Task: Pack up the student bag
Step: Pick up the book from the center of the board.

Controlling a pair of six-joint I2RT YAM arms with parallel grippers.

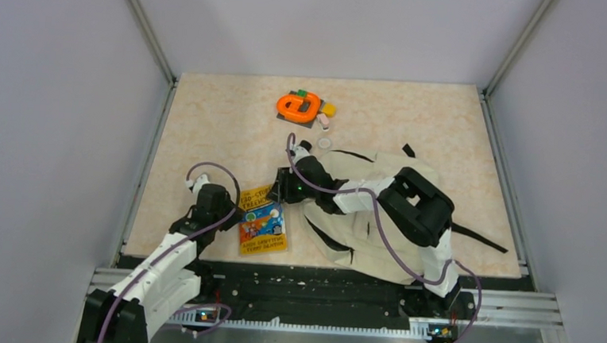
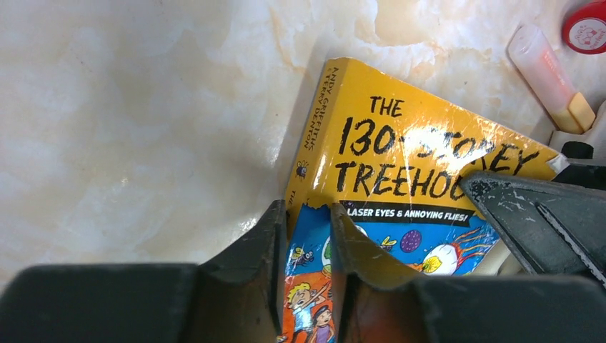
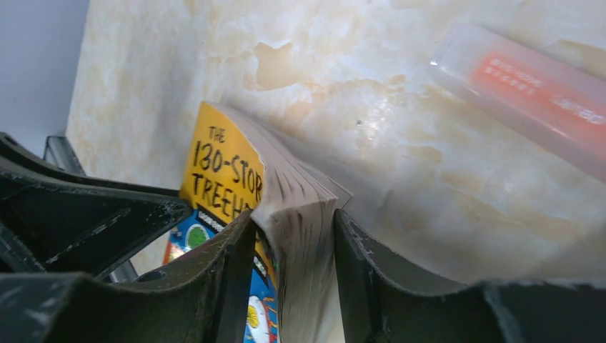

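Observation:
The student bag (image 1: 364,169), cream with black straps, lies crumpled at the table's front right, partly under my right arm. A yellow and blue paperback book (image 1: 264,223) lies just left of it. My left gripper (image 1: 233,205) is shut on the book's spine edge (image 2: 400,164), one finger outside the spine and one on the cover. My right gripper (image 1: 285,188) is closing on the book's page edge near the top right corner (image 3: 300,214). The left gripper (image 2: 306,223) and the right gripper (image 3: 293,230) each show the book between their jaws.
An orange looped object (image 1: 299,105) on a dark card, a yellow piece (image 1: 330,109), a pink tube (image 1: 324,121) and a small white disc (image 1: 324,142) lie at the back centre. A pink tube (image 2: 550,78) and a red cap (image 2: 586,25) lie near the book. A black strap (image 1: 479,238) trails right.

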